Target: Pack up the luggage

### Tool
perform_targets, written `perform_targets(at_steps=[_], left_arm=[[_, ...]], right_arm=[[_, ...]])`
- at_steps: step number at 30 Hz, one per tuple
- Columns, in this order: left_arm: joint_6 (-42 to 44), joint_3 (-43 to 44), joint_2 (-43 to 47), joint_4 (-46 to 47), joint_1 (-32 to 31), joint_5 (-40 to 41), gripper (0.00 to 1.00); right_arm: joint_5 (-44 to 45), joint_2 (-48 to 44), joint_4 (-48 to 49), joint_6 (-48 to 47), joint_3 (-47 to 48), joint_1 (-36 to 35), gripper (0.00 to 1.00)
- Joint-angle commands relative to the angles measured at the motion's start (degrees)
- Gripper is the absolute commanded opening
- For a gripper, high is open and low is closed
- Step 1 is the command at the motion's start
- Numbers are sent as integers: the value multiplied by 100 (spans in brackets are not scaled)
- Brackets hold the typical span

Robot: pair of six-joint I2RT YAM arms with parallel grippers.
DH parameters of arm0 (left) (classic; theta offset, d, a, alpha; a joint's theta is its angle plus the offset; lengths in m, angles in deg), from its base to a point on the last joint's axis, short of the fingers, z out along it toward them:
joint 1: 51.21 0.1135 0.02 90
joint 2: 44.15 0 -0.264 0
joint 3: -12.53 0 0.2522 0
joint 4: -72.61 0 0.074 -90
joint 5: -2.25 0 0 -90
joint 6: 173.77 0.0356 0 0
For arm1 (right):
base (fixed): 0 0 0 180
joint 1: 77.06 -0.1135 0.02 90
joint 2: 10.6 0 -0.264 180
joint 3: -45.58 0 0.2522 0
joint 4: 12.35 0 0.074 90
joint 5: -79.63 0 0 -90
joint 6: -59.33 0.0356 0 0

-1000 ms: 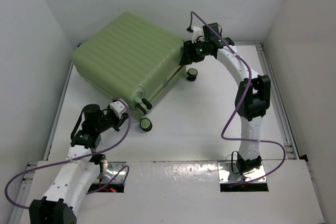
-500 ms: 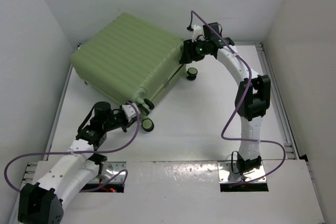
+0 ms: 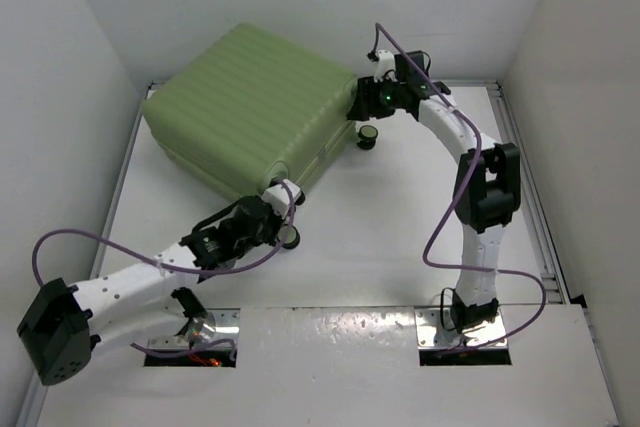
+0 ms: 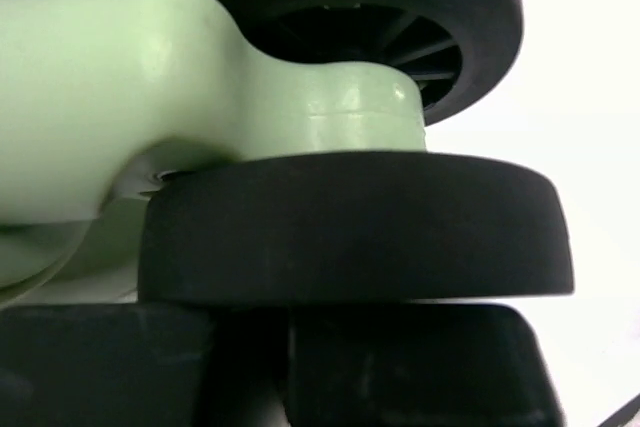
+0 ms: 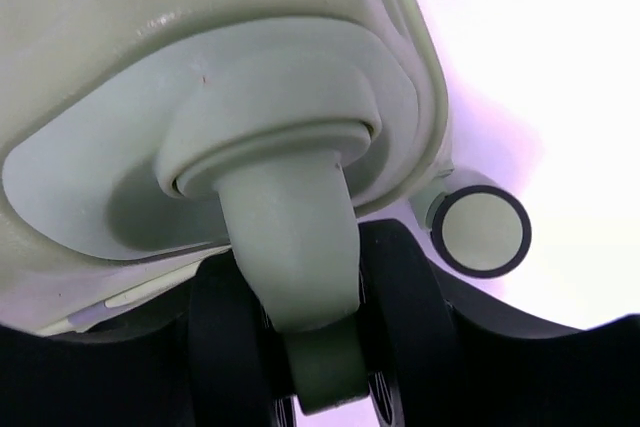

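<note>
Pale-green luggage (image 3: 250, 97) lies closed at the far left of the table (image 3: 400, 217), so packing looks done (contents hidden). The left gripper (image 3: 272, 215), pinched closed, rests against the near wheel (image 3: 289, 235). The right gripper (image 3: 362, 99) sits by the far wheel (image 3: 368, 135), its opening unclear.

Ribbed matt pale-green hard-plastic luggage (image 3: 255, 97); glossy smooth green wheel fork (image 4: 330, 117); matt black wheels (image 4: 350, 227); glossy white table (image 3: 390, 217).

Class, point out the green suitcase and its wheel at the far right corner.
luggage (image 3: 255, 97): top external view, middle of the ribbed upper shell.
far-right wheel (image 3: 368, 134): top external view, the wheel's pale round side face.
</note>
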Motion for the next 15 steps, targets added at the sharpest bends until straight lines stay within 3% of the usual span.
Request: perform_targets(at_steps=[1, 5, 9, 11, 12, 14, 15], left_arm=[[-823, 1100, -485, 1365, -512, 920, 0], [-920, 1355, -749, 1619, -583, 1563, 0], [-990, 1628, -934, 1286, -119, 1661, 0], [-1051, 1681, -996, 1233, 127, 1556, 0], [-1104, 1681, -996, 1233, 181, 1503, 0], [-1156, 1629, -935, 1171, 251, 1432, 0], [-1157, 1559, -934, 1171, 252, 1432, 0]], right_arm=[[-767, -713, -452, 1246, -475, -778, 0], [-987, -968, -390, 1492, -906, -936, 0], [-1092, -1135, -285, 1536, -1275, -1164, 2], [-1119, -1118, -337, 1475, -1146, -1182, 22], [-875, -1092, -407, 1353, -1066, -1182, 44], [-759, -1091, -539, 863, -786, -1086, 63], [-750, -1083, -539, 860, -723, -1016, 65]])
